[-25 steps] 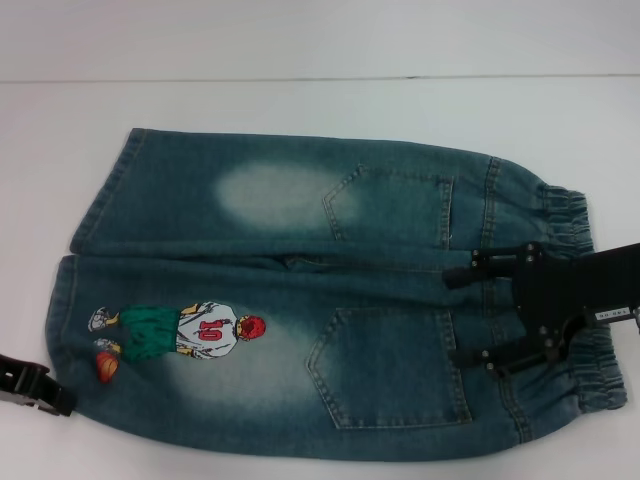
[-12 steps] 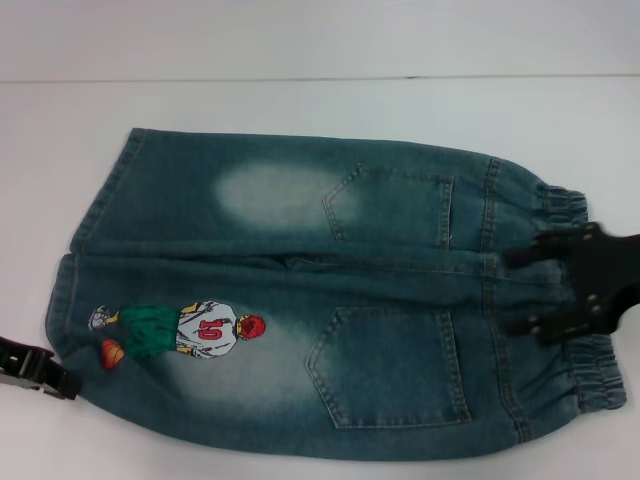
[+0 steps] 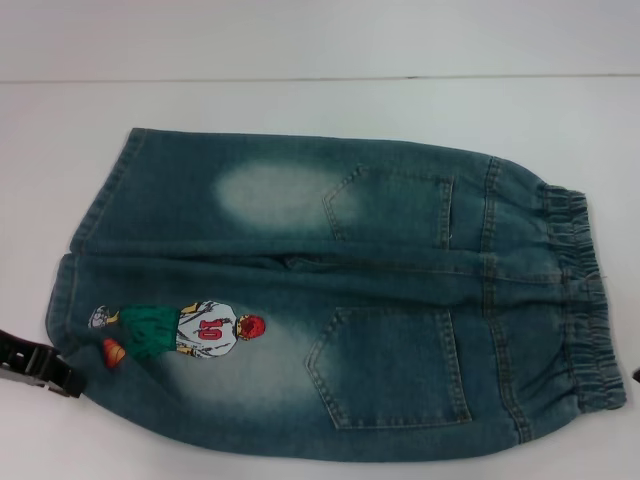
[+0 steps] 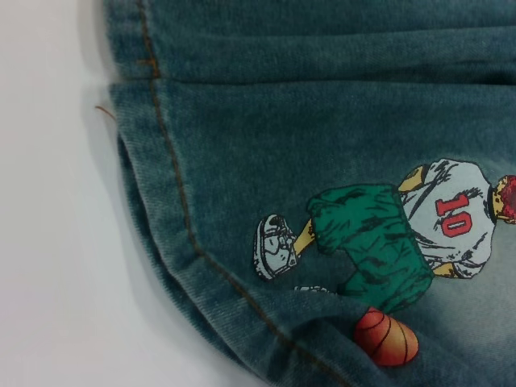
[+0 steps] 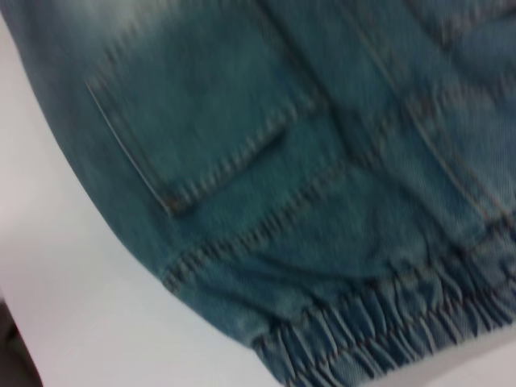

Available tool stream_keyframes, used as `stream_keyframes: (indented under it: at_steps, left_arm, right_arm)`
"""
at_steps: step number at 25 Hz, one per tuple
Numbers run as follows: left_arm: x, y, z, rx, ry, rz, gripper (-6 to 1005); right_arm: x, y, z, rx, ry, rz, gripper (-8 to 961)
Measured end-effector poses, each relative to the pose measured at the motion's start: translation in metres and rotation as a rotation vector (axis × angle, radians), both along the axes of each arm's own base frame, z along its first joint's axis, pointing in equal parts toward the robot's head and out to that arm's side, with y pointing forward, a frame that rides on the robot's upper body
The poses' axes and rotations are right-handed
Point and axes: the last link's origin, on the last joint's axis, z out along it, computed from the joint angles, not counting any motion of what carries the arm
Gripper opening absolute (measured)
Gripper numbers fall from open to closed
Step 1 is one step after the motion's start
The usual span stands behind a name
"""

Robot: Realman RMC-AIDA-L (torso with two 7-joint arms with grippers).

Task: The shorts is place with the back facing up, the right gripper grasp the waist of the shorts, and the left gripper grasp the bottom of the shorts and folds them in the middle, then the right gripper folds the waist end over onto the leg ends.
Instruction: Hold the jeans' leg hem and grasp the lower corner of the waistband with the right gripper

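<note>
The shorts [image 3: 330, 300] lie flat on the white table, back up, with both patch pockets showing. The gathered waist [image 3: 585, 300] is at the right and the leg hems [image 3: 68, 290] at the left. The embroidered player [image 3: 185, 332] is on the nearer leg. My left gripper [image 3: 35, 365] is a black piece pinching the denim at the nearer leg's hem corner. The left wrist view looks close on that hem [image 4: 173, 218] and the player [image 4: 403, 234]. The right wrist view shows the waistband [image 5: 379, 330] and one pocket [image 5: 201, 105] from above. The right gripper itself is out of view.
The white table [image 3: 320, 110] runs all round the denim, and its far edge crosses the top of the head view. A loose thread [image 4: 105, 111] sticks out from the hem between the two legs.
The right gripper, which hung over the waistband a second ago, has drawn back to the right and left the head view. The left gripper has barely shifted near the hem.
</note>
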Motion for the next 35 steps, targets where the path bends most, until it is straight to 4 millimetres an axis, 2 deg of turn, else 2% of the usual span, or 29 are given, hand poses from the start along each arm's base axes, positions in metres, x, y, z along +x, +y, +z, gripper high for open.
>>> stream_keyframes:
  at_steps: [5,13,26,31,35]
  left_arm:
    - [0.000,0.000,-0.001,-0.003,-0.001,0.002,78]
    - [0.000,-0.001,-0.003,-0.004,-0.005,0.006,78]
    - [0.002,0.002,-0.004,-0.002,-0.004,-0.002,78]
    - [0.003,0.002,-0.004,-0.004,-0.004,-0.003,79]
    - [0.002,0.002,-0.004,-0.006,-0.005,0.000,79]
  right_arm:
    - [-0.008,0.003,-0.011,-0.060,-0.106,-0.013,897]
    - [-0.003,-0.007,-0.039,-0.182,-0.101,-0.051,894]
    - [0.005,-0.010,-0.051,-0.183,-0.079,-0.052,865]
    - [0.002,-0.009,-0.057,-0.189,-0.026,-0.011,854]
    - [-0.002,-0.008,-0.055,-0.182,-0.004,0.023,845]
